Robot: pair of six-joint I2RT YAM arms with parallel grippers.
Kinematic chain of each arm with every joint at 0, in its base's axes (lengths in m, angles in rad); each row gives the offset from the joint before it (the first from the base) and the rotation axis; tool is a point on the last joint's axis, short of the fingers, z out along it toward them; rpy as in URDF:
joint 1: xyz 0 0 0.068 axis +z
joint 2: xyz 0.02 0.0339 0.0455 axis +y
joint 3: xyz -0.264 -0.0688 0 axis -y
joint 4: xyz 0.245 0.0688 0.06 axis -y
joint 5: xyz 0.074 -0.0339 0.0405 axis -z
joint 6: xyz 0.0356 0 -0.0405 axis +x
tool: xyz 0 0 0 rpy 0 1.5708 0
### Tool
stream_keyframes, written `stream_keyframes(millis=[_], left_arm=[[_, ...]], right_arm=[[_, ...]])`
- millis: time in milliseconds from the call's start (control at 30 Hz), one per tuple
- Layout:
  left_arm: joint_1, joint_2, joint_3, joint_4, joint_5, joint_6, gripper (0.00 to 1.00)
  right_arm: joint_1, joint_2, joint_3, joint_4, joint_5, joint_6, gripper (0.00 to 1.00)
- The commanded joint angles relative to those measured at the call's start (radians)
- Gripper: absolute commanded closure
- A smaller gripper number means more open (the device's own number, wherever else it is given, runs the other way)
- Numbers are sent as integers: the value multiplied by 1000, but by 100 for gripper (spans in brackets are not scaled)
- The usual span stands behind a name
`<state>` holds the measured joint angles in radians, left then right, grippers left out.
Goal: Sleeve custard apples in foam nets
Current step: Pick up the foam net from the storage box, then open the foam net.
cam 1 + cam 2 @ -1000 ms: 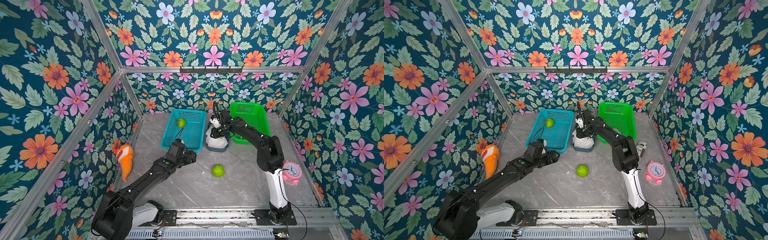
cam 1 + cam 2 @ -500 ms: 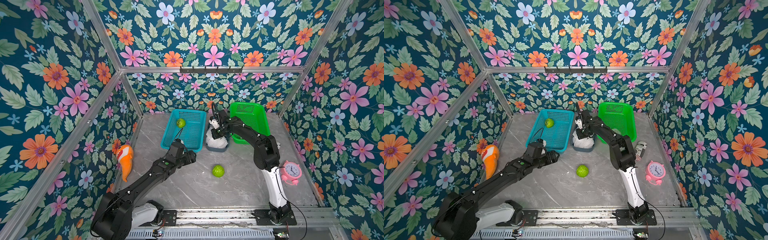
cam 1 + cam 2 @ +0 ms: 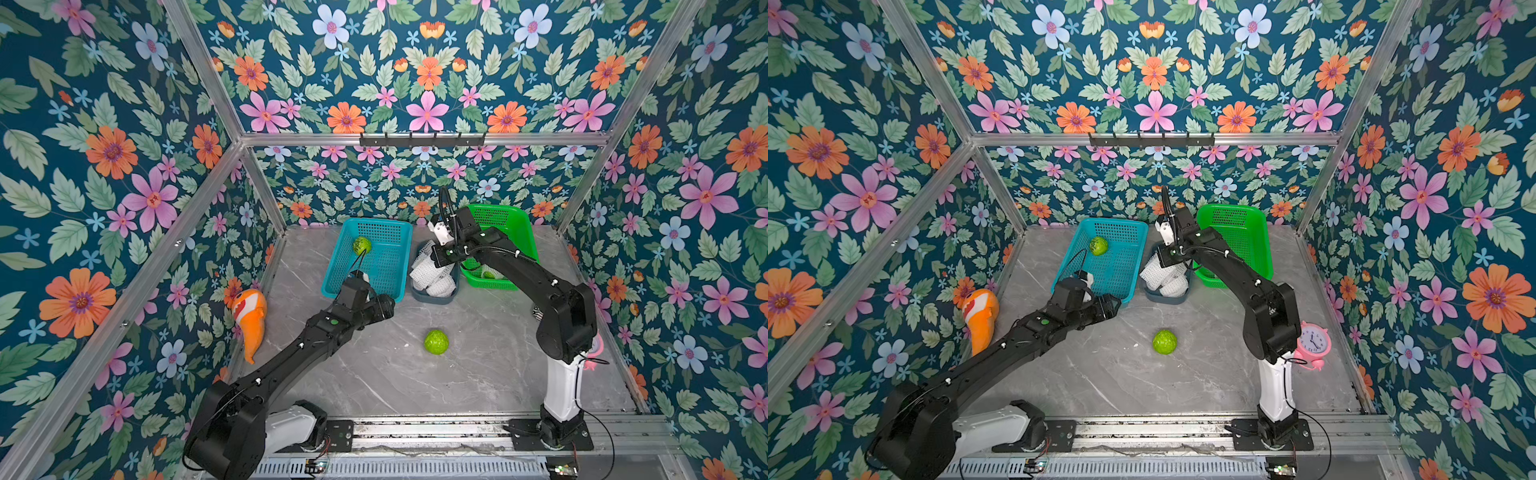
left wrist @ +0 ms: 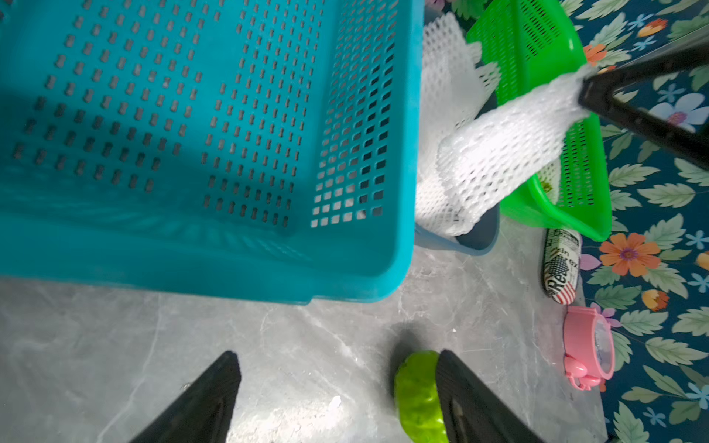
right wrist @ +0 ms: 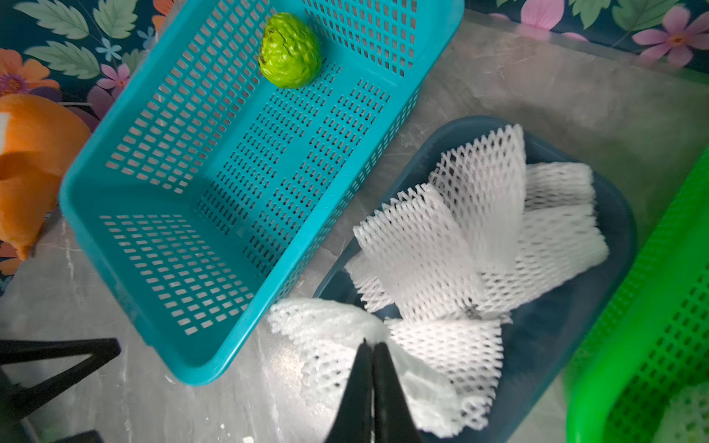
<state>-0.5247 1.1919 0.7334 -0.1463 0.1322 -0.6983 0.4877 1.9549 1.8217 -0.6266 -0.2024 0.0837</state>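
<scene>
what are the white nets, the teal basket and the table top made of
white nets: probably soft foam mesh, matte; diamond holes, thick puffy strands, folding limply.
teal basket: likely moulded hard plastic, slightly glossy; even rows of slots, smooth rounded rim.
table top: grey marble look with pale veins and a faint sheen; real stone or printed laminate, cannot tell.
</scene>
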Motion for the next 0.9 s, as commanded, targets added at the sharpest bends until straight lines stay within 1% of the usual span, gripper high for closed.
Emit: stream_keyframes(millis=[0, 67, 233, 300, 400, 533, 600, 767, 867], left_arm=[[7, -15, 17, 52, 0, 29, 16], [16, -21, 30, 69, 17, 40, 16], [45, -34, 60, 120, 79, 69, 16], [60, -48, 55, 173, 125, 71, 17], [82, -61, 46, 275, 228, 62, 22], [98, -58, 26, 429, 375, 7, 31], [98, -54, 11, 504, 448, -26, 33], [100, -92, -71, 747, 521, -135, 31], [100, -92, -85, 817, 566, -169, 31]], right_arm=[[-3, -69, -45, 52, -5, 38, 100], [-14, -124, -87, 79, -27, 65, 100], [-65, -262, -190, 152, -167, 177, 100], [-85, -322, -223, 178, -234, 225, 100], [-101, -400, -286, 228, -321, 282, 100], [-103, -483, -353, 271, -370, 337, 100], [-103, -515, -387, 298, -385, 360, 100], [-105, -575, -450, 357, -426, 414, 100], [-105, -593, -469, 373, -434, 431, 100]])
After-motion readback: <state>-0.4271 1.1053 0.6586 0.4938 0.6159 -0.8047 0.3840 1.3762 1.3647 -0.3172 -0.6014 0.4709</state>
